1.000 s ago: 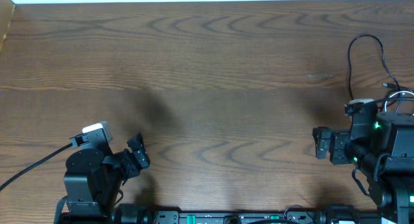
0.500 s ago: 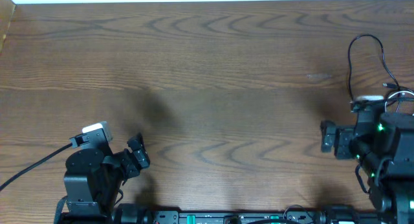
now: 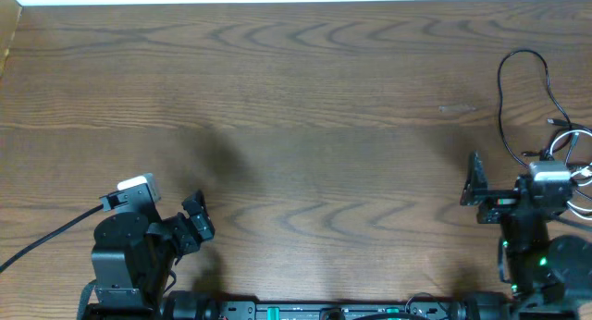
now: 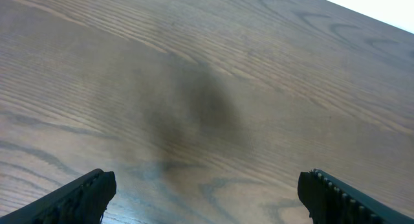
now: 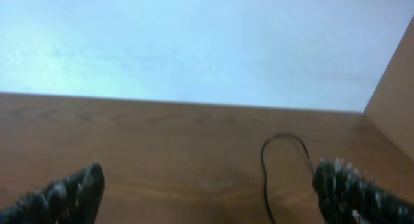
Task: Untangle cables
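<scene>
The cables lie at the table's right edge. The black cord [image 3: 500,89] makes a tall loop, and the white cord [image 3: 579,133] curls beside the right arm's wrist. In the right wrist view the black cord [image 5: 264,169] curves up just inside the right fingertip. My right gripper [image 3: 476,190] [image 5: 210,198] is open, left of the cords and touching neither. At the bottom left my left gripper [image 3: 199,218] [image 4: 207,198] is open over bare wood, far from the cords. Where the cords cross is in view beside the right arm.
A thick black arm cable [image 3: 46,237] runs off the left edge. A wooden side wall [image 5: 394,101] rises on the right, and a white wall [image 5: 194,43] lies beyond the table's far edge [image 3: 296,3].
The right arm has pulled back toward the right and turned its wrist, so its gripper now sits a little further right. The left arm has not moved.
</scene>
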{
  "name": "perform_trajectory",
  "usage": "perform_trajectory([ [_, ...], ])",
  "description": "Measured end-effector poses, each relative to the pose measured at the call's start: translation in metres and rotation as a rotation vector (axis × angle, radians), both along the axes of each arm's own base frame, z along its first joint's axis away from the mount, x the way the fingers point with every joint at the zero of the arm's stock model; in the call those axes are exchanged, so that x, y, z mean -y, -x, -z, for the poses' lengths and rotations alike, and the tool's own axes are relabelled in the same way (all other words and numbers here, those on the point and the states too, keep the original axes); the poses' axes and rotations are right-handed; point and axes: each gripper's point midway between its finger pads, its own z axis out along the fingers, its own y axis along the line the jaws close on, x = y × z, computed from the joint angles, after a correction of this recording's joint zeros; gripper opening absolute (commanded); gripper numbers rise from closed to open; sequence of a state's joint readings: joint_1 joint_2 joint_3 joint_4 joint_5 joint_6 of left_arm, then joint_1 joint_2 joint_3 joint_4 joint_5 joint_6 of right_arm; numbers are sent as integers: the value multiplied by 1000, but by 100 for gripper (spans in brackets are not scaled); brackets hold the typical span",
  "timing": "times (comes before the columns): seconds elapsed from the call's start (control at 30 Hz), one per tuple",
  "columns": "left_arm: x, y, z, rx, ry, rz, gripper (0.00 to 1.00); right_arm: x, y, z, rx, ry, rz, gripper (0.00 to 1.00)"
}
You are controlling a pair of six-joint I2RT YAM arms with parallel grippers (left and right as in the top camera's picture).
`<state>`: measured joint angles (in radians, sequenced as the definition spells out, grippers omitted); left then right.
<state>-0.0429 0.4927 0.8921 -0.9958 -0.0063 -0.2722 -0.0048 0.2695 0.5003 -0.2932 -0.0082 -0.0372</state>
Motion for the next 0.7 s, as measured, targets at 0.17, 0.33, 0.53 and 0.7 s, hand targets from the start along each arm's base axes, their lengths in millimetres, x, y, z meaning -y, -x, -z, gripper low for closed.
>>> perform_trajectory([
  [0.17,0,0,0,0,0,0,95,-10,2,33,32,0,-44,99],
  [0.33,0,0,0,0,0,0,95,-14,-1,61,67,-1,-61,99],
  [0.53,0,0,0,0,0,0,95,-17,-4,63,161,-3,-76,99],
  [0.7,0,0,0,0,0,0,95,-18,-8,72,187,-3,-78,99],
])
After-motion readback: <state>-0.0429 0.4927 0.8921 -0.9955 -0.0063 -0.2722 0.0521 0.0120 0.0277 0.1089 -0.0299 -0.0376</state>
